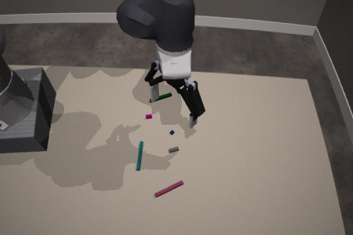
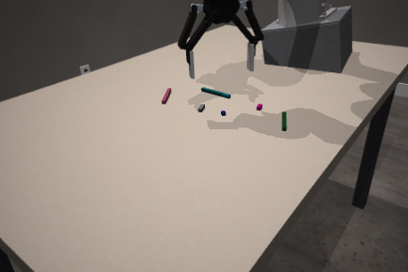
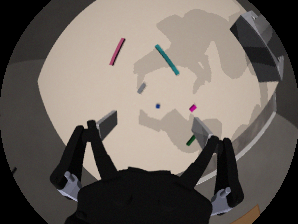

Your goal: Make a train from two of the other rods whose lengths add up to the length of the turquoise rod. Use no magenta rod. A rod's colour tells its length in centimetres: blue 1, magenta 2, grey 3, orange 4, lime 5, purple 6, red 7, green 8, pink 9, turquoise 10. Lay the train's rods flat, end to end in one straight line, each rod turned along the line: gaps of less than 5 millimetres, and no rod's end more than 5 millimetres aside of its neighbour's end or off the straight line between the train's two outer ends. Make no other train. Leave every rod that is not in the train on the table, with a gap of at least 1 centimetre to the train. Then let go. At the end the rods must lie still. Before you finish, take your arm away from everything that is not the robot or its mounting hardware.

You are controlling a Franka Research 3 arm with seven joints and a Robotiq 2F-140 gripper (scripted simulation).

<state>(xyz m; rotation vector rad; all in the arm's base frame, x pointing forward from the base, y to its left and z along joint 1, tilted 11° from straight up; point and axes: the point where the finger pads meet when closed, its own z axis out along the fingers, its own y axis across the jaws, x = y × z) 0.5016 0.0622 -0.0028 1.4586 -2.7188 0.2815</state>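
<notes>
We see the gripper (image 2: 221,60) spread wide above the table (image 2: 111,179), gripping nothing. Taking the turquoise rod (image 2: 216,93) as landmark in the exterior view — the pink rod (image 2: 166,95) lies well to its left, the blue rod (image 2: 223,112) just in front, the grey rod (image 2: 201,108) beside that, and the magenta rod (image 2: 259,107) and green rod (image 2: 284,121) off to its right.

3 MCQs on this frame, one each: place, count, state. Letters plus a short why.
1. Which rod lies nearest the arm's base block?
A turquoise
B pink
C grey
2. How many rods are on the table?
A four
B six
C eight
3. The gripper is:
A shut on the blue rod
B open, holding nothing
C shut on the green rod

Key:
1 A, the turquoise rod lies closer to the base block than the pink rod or grey rod.
2 B, those three plus green, magenta, blue.
3 B, the gripper has its fingers spread wide above the table.
</notes>
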